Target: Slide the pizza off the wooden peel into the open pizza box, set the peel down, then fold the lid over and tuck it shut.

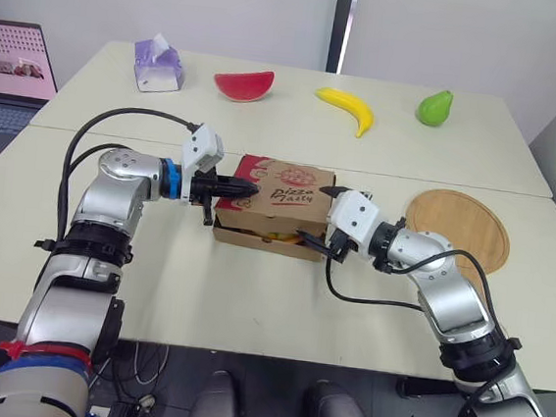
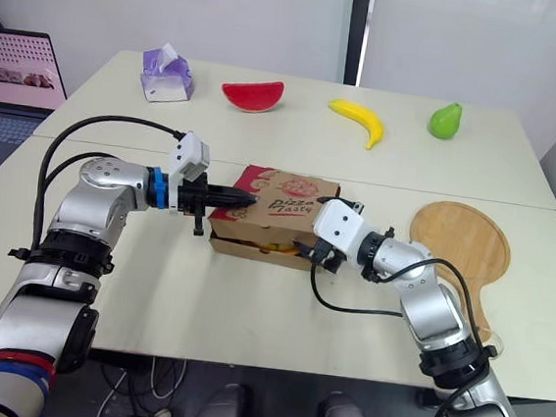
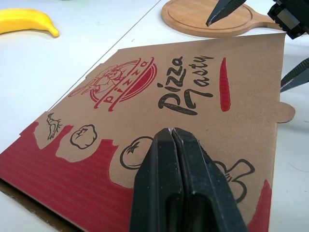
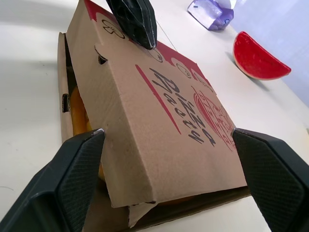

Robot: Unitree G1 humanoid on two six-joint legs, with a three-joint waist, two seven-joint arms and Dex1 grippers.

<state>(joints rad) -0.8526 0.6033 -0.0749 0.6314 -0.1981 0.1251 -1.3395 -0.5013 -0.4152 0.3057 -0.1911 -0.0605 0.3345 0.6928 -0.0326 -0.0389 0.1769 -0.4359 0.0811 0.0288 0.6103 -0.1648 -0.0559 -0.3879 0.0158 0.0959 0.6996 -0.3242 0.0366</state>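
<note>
Here, a printed pizza box (image 1: 276,205) sits mid-tabletop (image 1: 249,304) with its lid (image 3: 193,82) folded down but tilted. A gap remains open along the near side, where the yellow-orange pizza (image 4: 77,108) shows inside. The left tool (image 1: 240,191), fingers pressed together, lies with its tips on the lid's left part. The right tool (image 1: 325,216) is spread wide, its fingers straddling the lid's right edge; whether they touch the cardboard cannot be told. The round wooden peel (image 1: 459,226) lies flat to the right, near the box but apart from it. Along the far side stand a tissue box (image 1: 158,67), a watermelon slice (image 1: 244,84), a banana (image 1: 349,108) and a green pear (image 1: 433,107).
</note>
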